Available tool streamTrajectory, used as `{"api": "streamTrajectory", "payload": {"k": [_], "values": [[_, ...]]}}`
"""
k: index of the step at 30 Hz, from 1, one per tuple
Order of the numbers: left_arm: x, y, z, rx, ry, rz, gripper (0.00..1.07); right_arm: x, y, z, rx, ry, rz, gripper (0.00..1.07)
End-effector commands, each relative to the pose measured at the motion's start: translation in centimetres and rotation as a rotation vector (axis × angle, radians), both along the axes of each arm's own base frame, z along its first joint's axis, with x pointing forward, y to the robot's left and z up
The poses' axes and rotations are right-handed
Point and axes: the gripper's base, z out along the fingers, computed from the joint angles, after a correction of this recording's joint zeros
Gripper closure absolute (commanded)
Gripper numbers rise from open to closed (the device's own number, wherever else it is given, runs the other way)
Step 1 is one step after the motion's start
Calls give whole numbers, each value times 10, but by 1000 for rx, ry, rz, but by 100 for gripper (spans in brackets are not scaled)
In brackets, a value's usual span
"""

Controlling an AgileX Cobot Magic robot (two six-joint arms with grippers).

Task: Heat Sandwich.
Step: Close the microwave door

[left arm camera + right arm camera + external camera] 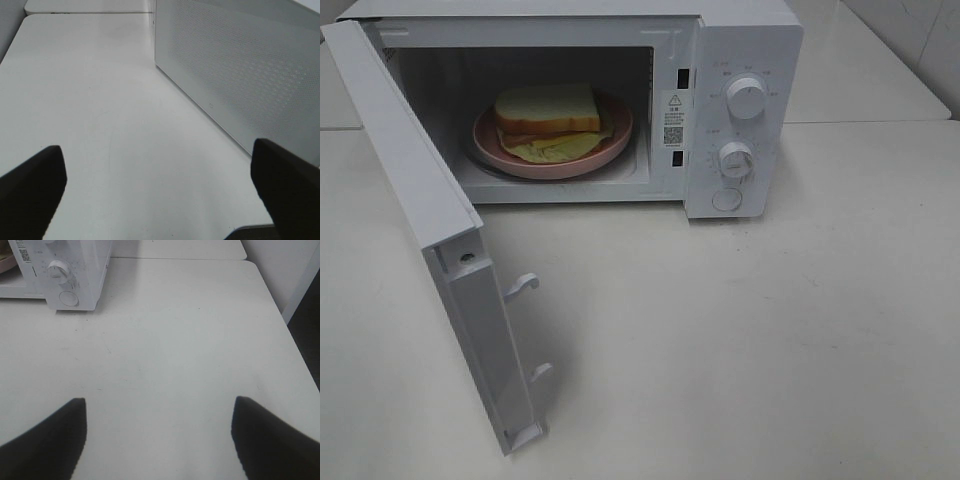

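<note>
Inside the white box-shaped microwave oven [740, 40], on a round pink plate [616, 146], lies the small sandwich [548, 110] of pale bread with brown crust and yellowish-green filling. So the loading step looks done, as I judge it.

What is left, I think, is this: the white microwave door [405, 160] stands wide open, swung out over the left side of the pale table [770, 330], and it must be shut. After that the heating must be started with the upper round white knob [746, 97] or the lower round white knob [735, 159]. I cannot read the marks around them, so I cannot say how they are set.

The left gripper [157, 167] has its black fingers spread wide with nothing between them, and it hovers over the table near the outer face of the door. The right gripper [160, 410] is also spread wide and empty, above the table and well apart from the knobs.
</note>
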Motion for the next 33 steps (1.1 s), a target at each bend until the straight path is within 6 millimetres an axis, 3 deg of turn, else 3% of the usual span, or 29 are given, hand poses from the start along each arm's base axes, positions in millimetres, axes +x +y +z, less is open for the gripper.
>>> {"api": "streamTrajectory", "payload": {"k": [1,33], "values": [[0,0,0,-6,-6,4,11,-4,0,0,-10,-39,0,31],[0,-1,0,-11,-9,1,11,-4,0,0,-11,-38,1,31]]}}
